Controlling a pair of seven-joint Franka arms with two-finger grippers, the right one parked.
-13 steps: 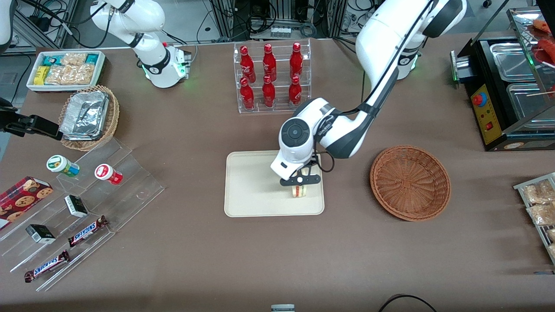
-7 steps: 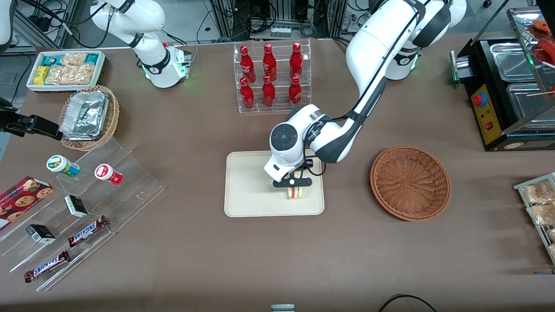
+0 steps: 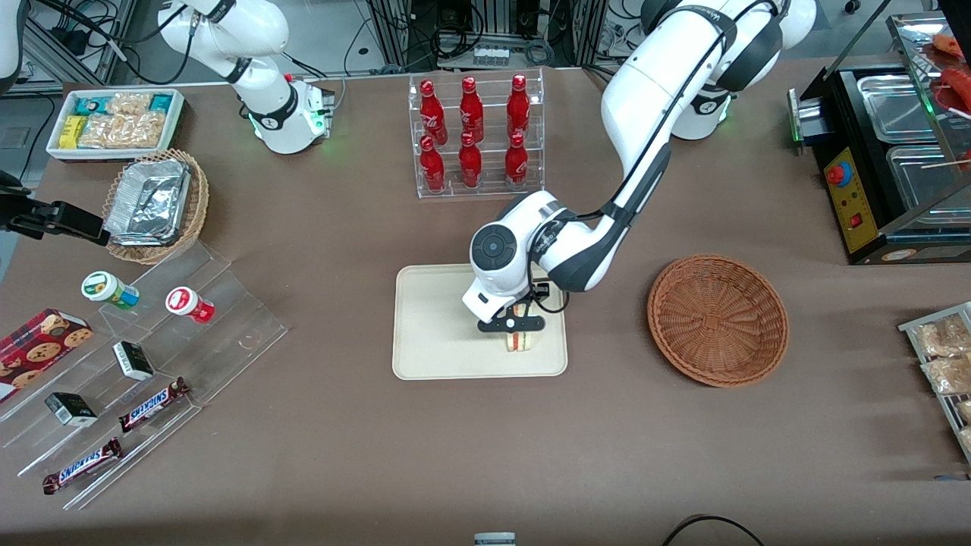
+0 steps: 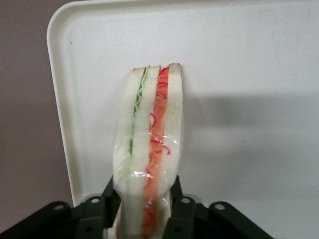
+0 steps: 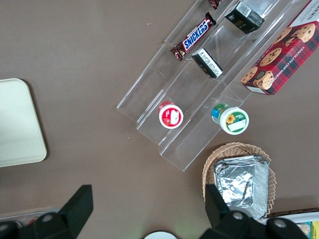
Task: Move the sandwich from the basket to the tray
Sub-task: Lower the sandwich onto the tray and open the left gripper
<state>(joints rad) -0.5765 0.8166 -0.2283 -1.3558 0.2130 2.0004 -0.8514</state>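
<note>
Sandwich over the tray, release under way

Front view: the gripper (image 3: 511, 324) sits low over the tray (image 3: 432, 334), near the tray edge that faces the basket (image 3: 718, 319) and about level with the tray's middle front-to-back. The sandwich (image 3: 519, 340) shows just below the jaws, standing on edge with its filling stripes visible. The basket lies well apart toward the working arm's end of the tabletop, with nothing in it. A rack of red bottles (image 3: 473, 135) stands farther from the camera than the tray.

Left wrist view: the jaws are opening around the sandwich (image 4: 148, 144) — the dark fingers (image 4: 182, 216) flank its wrapped bread faces from either side, green layer on one side and red on the other. Its narrow end points at the tray (image 4: 249, 74) floor, near one rounded corner; whether it already touches is hard to tell.

Right wrist view: only a corner of the tray (image 5: 20, 124) appears, with the acrylic snack display nearby.

Judged from this, the step is the set-down. Done well, it means lowering until the sandwich bears on the tray, then opening slowly and lifting straight up — a wedge released on edge may tip over.
</note>
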